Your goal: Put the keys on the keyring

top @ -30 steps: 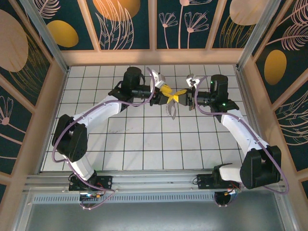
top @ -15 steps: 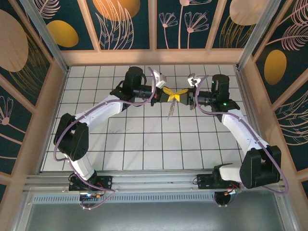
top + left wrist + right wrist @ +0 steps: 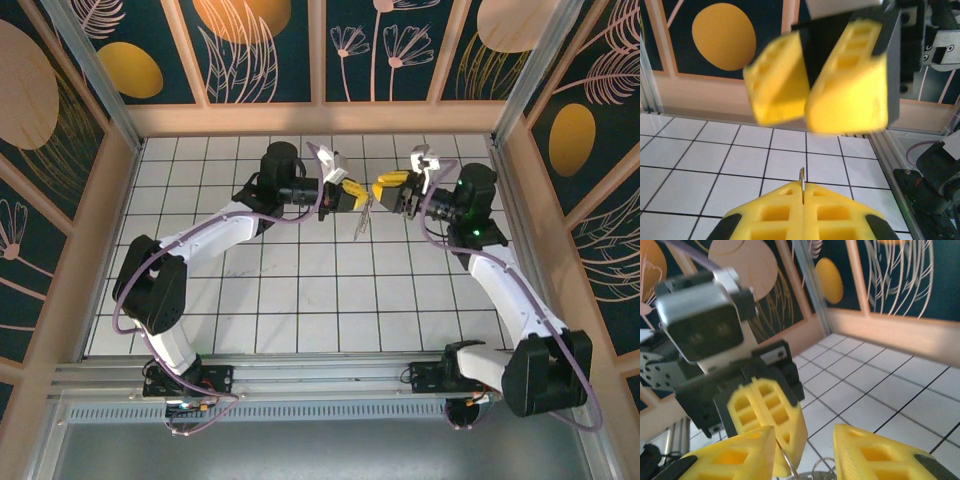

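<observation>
Left gripper (image 3: 352,194) was clamped shut on the keyring (image 3: 361,214), held in the air over the far middle of the white tiled surface (image 3: 300,290). Left wrist view: thin wire edge of the ring (image 3: 802,178) stood up out of the closed yellow fingertips (image 3: 790,212). The rest dangled below as a thin pale strand, too small to tell the keys apart. Right gripper (image 3: 388,188) faced it, just beside, with the jaws moderately apart and nothing held. Right wrist view: its fingers (image 3: 875,455) flanked the closed left gripper (image 3: 771,416).
</observation>
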You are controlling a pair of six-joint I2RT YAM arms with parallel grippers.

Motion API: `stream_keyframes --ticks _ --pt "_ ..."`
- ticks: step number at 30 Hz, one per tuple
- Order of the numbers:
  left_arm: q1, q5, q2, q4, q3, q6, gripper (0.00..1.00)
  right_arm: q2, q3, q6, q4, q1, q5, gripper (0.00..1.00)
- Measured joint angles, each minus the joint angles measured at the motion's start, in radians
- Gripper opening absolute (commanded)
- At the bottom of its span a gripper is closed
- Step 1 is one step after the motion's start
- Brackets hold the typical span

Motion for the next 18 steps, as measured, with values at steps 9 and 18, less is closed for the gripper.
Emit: stream_keyframes --ticks 9,18 --pt "-0.004 0.0 0.001 0.024 -0.002 -0.023 0.0 -0.184 -0.253 0.149 0.196 -0.012 0.217 0.48" --pt "-0.004 0.0 0.019 0.05 -0.002 -0.047 0.0 -0.26 -0.513 0.189 0.322 0.06 0.402 0.49"
